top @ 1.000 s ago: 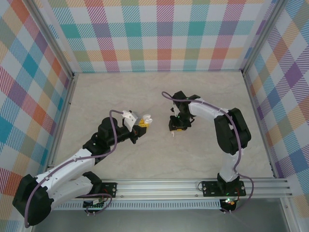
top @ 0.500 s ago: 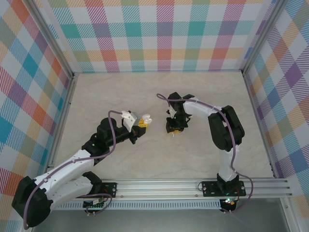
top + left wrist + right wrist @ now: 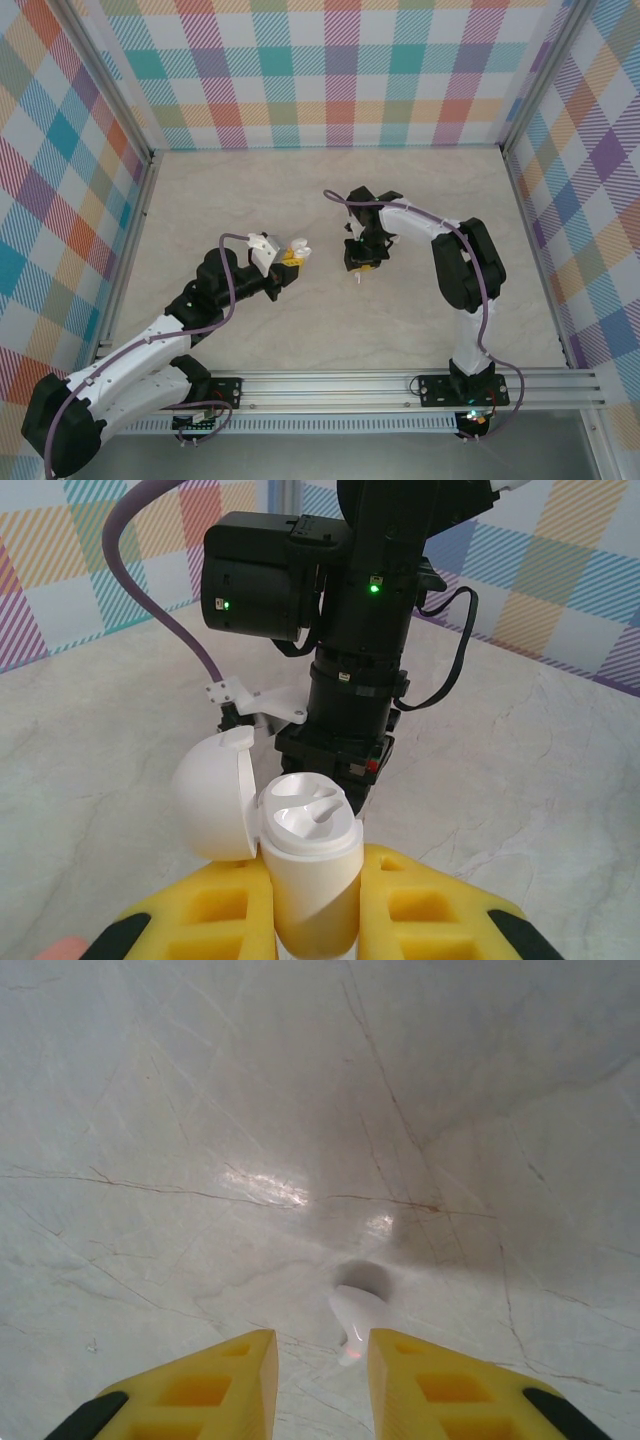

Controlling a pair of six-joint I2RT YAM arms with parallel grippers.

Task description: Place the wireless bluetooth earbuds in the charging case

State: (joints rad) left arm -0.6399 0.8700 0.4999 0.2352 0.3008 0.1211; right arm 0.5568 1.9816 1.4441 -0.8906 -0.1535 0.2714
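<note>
With the right hand (image 3: 322, 1358) hovering half-open, straddling a white earbud (image 3: 354, 1322) lying lengthwise between its fingertips on the table (image 3: 200, 1110), and clenching the open case (image 3: 308, 852) upright in the left hand (image 3: 310, 925) nearby.

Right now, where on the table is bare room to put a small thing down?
Bare table runs along the back wall, and along the middle of the front rail. The centre is crowded: the left gripper holds the open charging case there, facing the right gripper, whose fingers straddle a white earbud.
</note>
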